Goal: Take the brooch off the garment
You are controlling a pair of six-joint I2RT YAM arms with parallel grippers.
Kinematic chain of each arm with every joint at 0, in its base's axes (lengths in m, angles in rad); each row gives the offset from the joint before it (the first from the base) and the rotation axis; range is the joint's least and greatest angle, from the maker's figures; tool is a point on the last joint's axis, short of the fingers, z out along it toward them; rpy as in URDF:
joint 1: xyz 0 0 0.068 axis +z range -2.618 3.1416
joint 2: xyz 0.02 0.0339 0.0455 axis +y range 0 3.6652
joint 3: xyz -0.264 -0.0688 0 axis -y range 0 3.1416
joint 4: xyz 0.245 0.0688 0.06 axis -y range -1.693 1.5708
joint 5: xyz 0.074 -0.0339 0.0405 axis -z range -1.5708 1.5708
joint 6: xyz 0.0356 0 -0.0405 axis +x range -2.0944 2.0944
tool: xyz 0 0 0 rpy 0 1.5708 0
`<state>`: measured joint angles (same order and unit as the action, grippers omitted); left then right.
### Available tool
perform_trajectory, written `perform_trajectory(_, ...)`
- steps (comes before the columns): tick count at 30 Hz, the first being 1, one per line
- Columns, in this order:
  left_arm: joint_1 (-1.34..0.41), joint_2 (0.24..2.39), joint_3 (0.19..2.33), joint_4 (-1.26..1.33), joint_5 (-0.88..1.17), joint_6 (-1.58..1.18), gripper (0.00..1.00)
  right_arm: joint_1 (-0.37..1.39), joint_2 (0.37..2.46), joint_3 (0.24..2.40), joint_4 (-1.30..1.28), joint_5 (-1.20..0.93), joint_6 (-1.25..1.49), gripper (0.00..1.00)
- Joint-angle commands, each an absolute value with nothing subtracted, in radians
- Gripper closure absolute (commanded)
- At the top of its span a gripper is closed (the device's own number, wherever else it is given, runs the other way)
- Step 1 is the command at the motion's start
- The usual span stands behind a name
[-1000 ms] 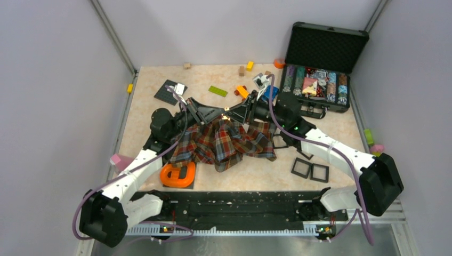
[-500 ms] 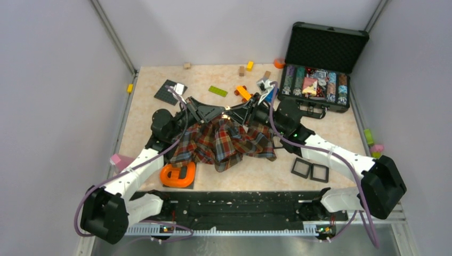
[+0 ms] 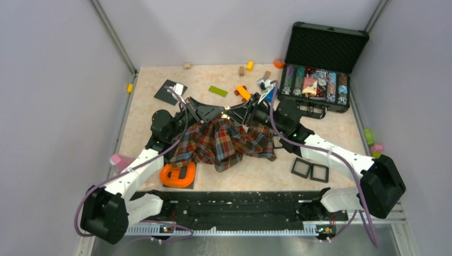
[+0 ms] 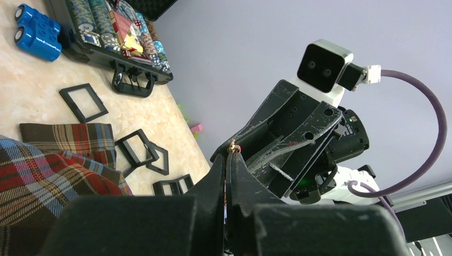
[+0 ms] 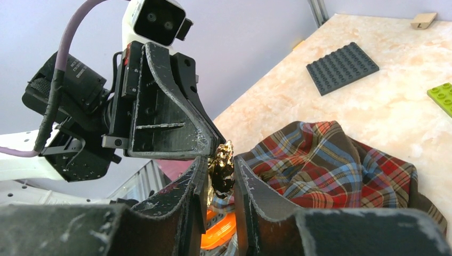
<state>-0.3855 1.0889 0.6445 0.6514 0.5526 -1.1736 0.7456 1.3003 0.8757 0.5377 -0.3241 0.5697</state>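
The plaid garment [image 3: 224, 144] lies crumpled mid-table, and also shows in the left wrist view [image 4: 48, 170] and the right wrist view [image 5: 341, 160]. Both grippers meet tip to tip just above its far edge. The tiny gold brooch [image 3: 226, 111] sits between them. My right gripper [image 3: 231, 113] is shut on the brooch [image 5: 221, 169], which fills the gap between its fingers [image 5: 248, 186]. My left gripper [image 3: 222, 113] is shut, its tips [image 4: 230, 156] pinching a tiny gold end of the brooch [image 4: 233, 145]. The brooch is raised off the cloth.
An open black case of poker chips [image 3: 320, 80] stands at the back right. Black square frames [image 3: 309, 169] lie front right. An orange object [image 3: 178, 174] and a pink block [image 3: 120, 160] sit front left. A grey baseplate [image 3: 169, 92], a green plate [image 3: 217, 90] and an orange-yellow brick [image 3: 242, 92] lie behind the garment.
The right arm's wrist and forearm have shifted slightly. Both grippers stay joined at the brooch. The left arm has hardly moved.
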Motion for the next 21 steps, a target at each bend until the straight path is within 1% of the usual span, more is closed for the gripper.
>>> perform_trajectory(1, -0.394, 1.071, 0.649, 0.735, 0.567, -1.167, 1.00, 0.773, 1.296, 0.913, 0.511, -0.348, 0.577, 0.77)
perform_trajectory(14, -0.394, 1.066, 0.659, 0.708, 0.575, -1.123, 1.00, 0.764, 1.308, 0.966, 0.427, -0.415, 0.576, 0.77)
perform_trajectory(21, -0.394, 1.068, 0.660, 0.713, 0.575, -1.124, 1.00, 0.760, 1.320, 0.966, 0.448, -0.425, 0.613, 0.77)
